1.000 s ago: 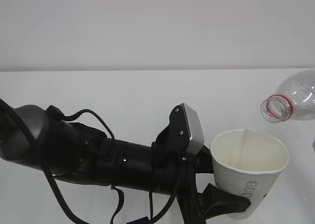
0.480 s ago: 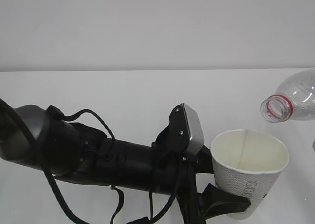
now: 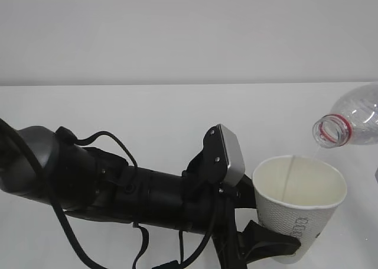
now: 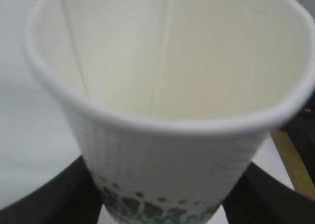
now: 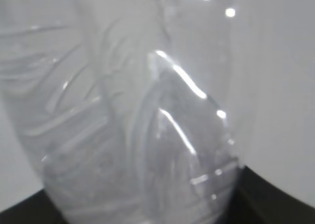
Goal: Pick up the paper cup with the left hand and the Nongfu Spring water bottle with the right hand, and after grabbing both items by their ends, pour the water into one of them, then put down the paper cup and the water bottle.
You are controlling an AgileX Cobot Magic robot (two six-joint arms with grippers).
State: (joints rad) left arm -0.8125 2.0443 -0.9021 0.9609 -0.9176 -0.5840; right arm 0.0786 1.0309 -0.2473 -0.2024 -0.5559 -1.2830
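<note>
A plain white desk (image 3: 147, 112) filled the lower part of the exterior view, its far edge meeting a pale grey wall (image 3: 177, 32) along a straight horizontal line. In the left wrist view, a strip of tan wood (image 4: 295, 160) showed beyond the desk's edge.

The exterior view looks down at a slant across the surface (image 3: 147, 115); both wrist views sit very near, the left sharing the paper cup (image 3: 298, 207) at 4 o'clock.
</note>
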